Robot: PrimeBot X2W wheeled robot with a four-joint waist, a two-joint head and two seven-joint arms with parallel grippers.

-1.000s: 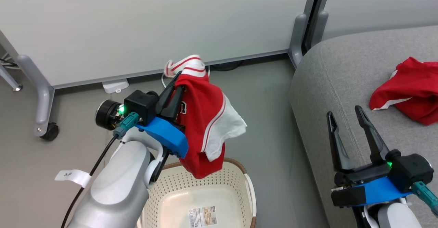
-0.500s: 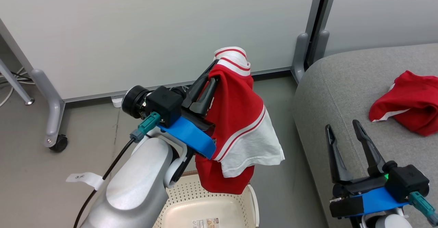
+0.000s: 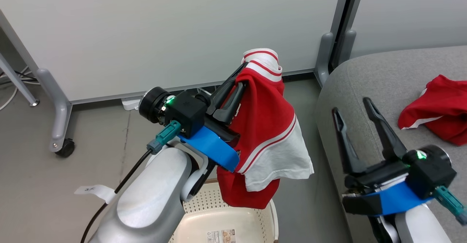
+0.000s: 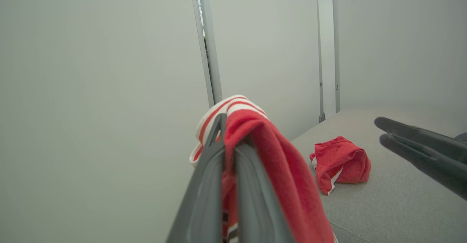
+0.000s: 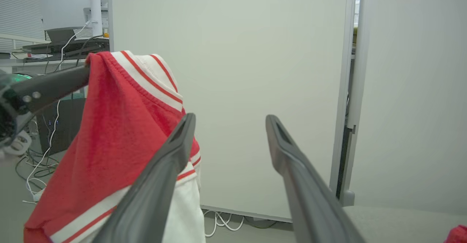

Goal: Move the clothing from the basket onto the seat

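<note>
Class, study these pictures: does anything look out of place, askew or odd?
Nothing spilled or damaged. One red garment lies crumpled on the seat, not spread flat; the other garment hangs bunched from the shut left gripper above the basket.

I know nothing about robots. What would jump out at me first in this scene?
The red jersey with white stripes grabs you first: it dangles from the shut left gripper, above the cream basket. A second red garment lies crumpled on the grey seat to the right, with the right gripper open and empty nearby.
</note>
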